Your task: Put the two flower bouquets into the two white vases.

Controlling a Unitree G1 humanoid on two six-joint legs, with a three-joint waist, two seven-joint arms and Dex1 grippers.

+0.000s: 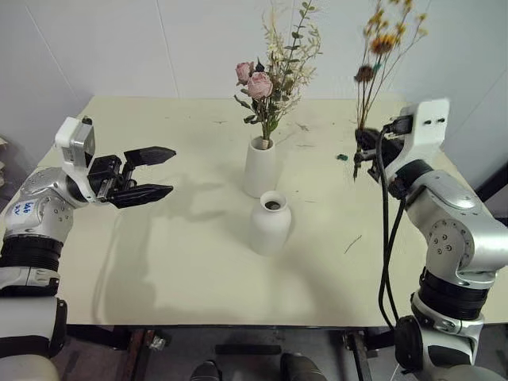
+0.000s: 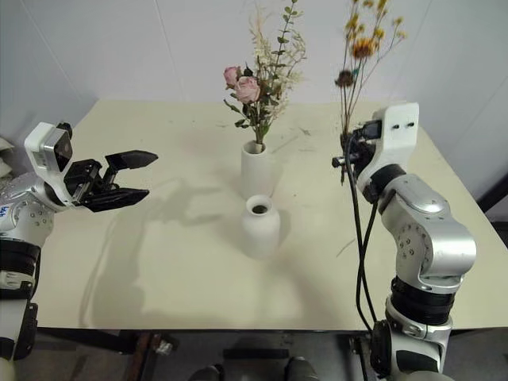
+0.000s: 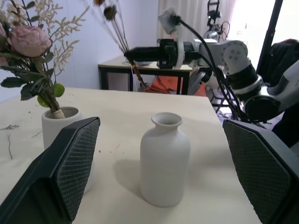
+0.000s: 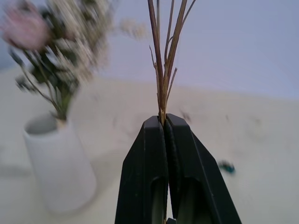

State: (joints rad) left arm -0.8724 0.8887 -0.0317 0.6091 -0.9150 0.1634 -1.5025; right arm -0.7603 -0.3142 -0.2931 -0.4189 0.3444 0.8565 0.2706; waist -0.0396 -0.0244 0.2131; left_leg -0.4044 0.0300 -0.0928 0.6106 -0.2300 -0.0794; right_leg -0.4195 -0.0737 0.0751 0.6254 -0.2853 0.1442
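Observation:
The pink-rose bouquet stands in the taller white vase at the table's middle. In front of it the shorter, bottle-shaped white vase stands with nothing in it. My right gripper is shut on the stems of the thin yellow-orange sprig, holding it upright above the table's right side; the right wrist view shows the stems pinched between the fingers. My left gripper hangs open over the table's left side, aimed toward the vases.
The cream table has a few loose stem bits and a small dark scrap on its right part. A white wall rises behind the far edge.

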